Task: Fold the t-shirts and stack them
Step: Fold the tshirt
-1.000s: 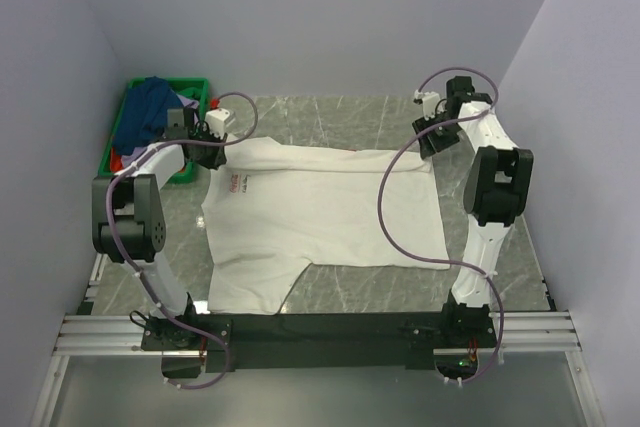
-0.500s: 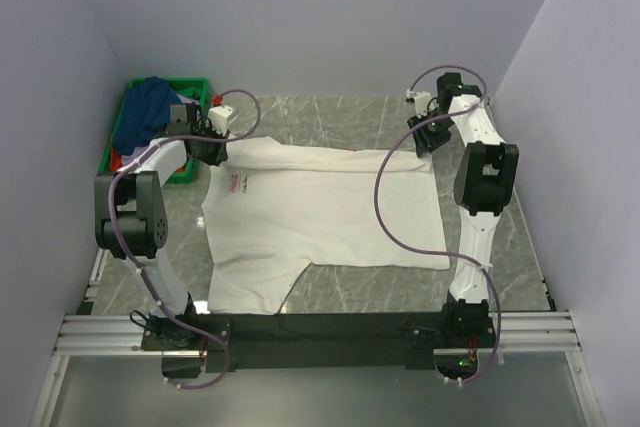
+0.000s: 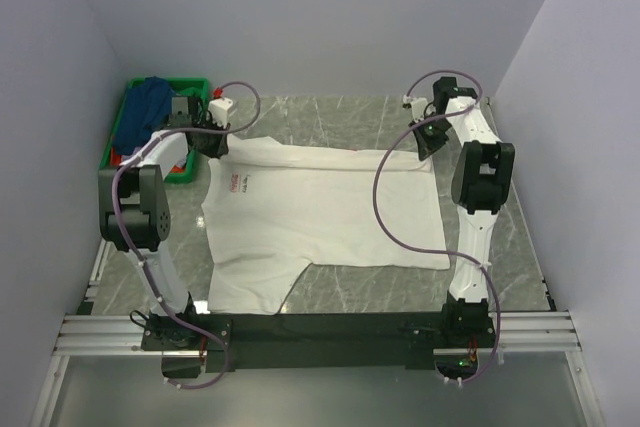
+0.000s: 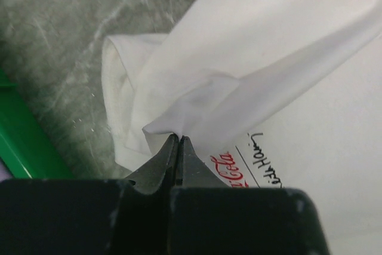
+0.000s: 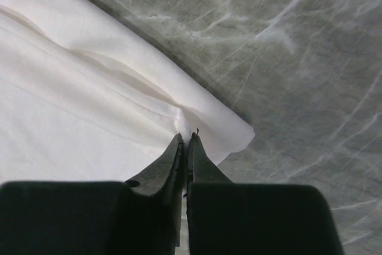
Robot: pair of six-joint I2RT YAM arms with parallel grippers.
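White t-shirt (image 3: 320, 212) spread flat on marble desk (image 3: 505, 247), red chest mark (image 3: 236, 183) toward left arm. Left claw (image 4: 179, 141) closed tight, pinching lifted fold of white cloth at far left corner, just beside chest mark. Right claw (image 5: 186, 138) closed tight on far right corner of same shirt, cloth puckered at tips. Dark blue shirt (image 3: 147, 109) heaped in green crate (image 3: 192, 85) at far left of desk, beside left claw.
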